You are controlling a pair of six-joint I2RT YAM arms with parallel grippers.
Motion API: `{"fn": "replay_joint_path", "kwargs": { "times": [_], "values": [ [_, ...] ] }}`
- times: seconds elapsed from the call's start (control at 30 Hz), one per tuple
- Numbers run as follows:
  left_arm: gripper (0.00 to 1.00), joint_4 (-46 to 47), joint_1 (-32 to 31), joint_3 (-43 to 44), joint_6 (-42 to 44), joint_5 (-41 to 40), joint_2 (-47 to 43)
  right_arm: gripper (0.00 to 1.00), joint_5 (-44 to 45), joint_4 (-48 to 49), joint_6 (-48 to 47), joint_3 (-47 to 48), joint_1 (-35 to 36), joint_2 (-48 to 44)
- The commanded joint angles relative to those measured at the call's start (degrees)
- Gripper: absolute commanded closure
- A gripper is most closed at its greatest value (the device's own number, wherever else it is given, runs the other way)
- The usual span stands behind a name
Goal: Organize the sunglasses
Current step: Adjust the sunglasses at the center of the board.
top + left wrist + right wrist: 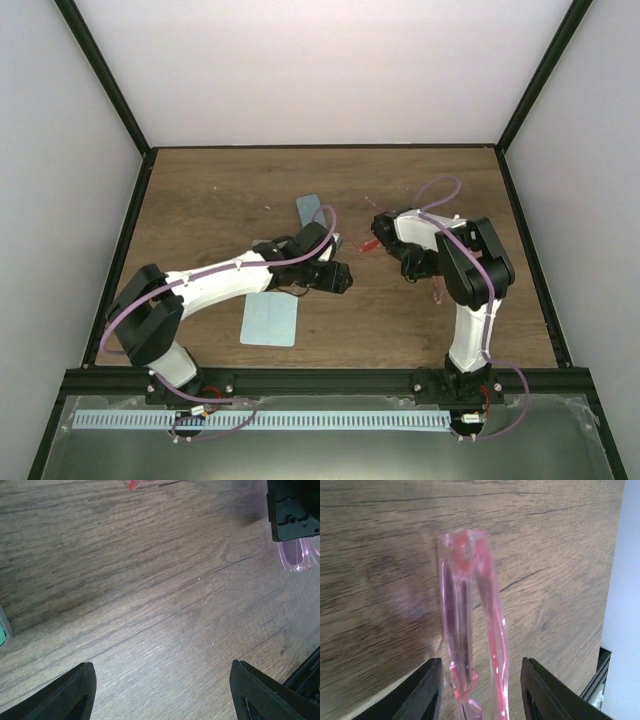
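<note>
The pink sunglasses (470,630), likely light, slick and brittle, stand folded over the table (370,530) between the right gripper's (481,662) half-parted jaws, hold unclear, best pinched across the frame, while the left gripper (160,695) gapes empty

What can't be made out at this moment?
Pink sunglasses: blurred in the right wrist view; unclear whether the jaws of the right gripper touch them.
Red-orange sunglasses: tiny in the top view, cut off by the top edge in the left wrist view.
Teal thing: cut by the left edge of the left wrist view; unidentifiable.
</note>
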Motion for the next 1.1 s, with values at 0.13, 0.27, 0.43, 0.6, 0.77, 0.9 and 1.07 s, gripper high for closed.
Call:
{"fn": "replay_joint_path", "kwargs": {
  "times": [0.13,0.27,0.43,0.6,0.77,0.9,1.07],
  "values": [
    [0.25,1.18,0.31,-2.87,-1.71,0.4,-2.67,0.53,-1.61,-0.62,3.98,2.26,2.97,1.56],
    [0.25,0.83,0.29,-2.87,-1.45,0.38,-2.6,0.53,-8.09,4.63,1.94,1.11,2.9,-3.56],
    [0.25,0.62,0.35,-2.87,-1.19,0.86,-2.2,0.53,-13.94,7.36,1.09,1.31,2.53,-8.47],
    [0.25,0.54,0.33,-2.87,-0.82,0.97,-2.22,0.53,-20.58,11.19,-0.64,-0.63,-0.33,-12.94],
    [0.25,0.34,0.4,-2.78,-0.22,0.87,-2.2,0.59,-23.95,13.89,-1.25,-5.42,-3.89,-16.71],
    [0.25,0.57,0.38,-2.55,-0.04,1.38,-1.61,0.6,-26.67,16.24,-2.39,-8.7,-6.74,-19.49],
    [0.25,0.61,0.38,-1.85,0.17,1.8,-0.58,0.6,-27.79,17.28,-4.28,-9.12,-9.66,-19.57]
  ]
}}
